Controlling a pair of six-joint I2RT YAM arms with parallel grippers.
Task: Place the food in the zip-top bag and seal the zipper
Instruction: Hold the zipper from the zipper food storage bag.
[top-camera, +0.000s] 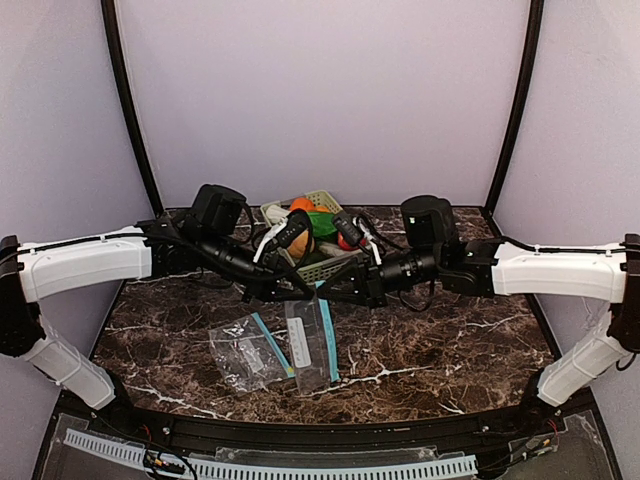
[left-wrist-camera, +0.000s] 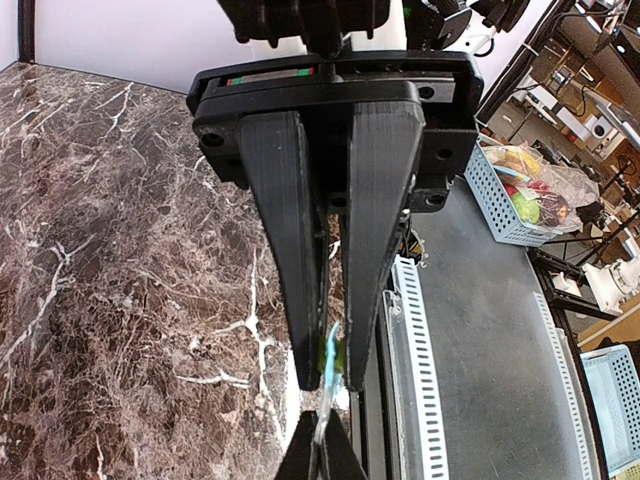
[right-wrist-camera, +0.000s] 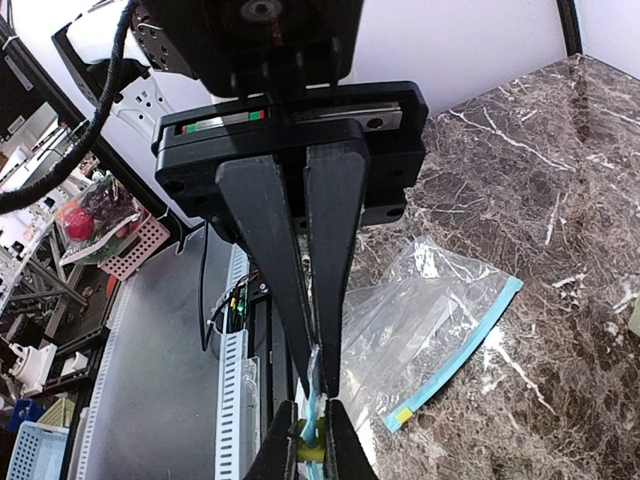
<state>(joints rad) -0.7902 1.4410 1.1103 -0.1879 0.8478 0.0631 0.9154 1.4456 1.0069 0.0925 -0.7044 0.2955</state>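
The left claw (left-wrist-camera: 330, 375) and right claw (right-wrist-camera: 318, 385) are both clamped on the zipper edge of the bag (top-camera: 307, 345), which hangs between them over the table (top-camera: 450, 340). The food (top-camera: 318, 222) sits in the basket (top-camera: 326, 268) behind.

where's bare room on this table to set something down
Biggest bare marble: front right, between the held zip-top bag and the right arm. Smaller patch left of the flat bag. Crowded: back centre, around the lattice basket.
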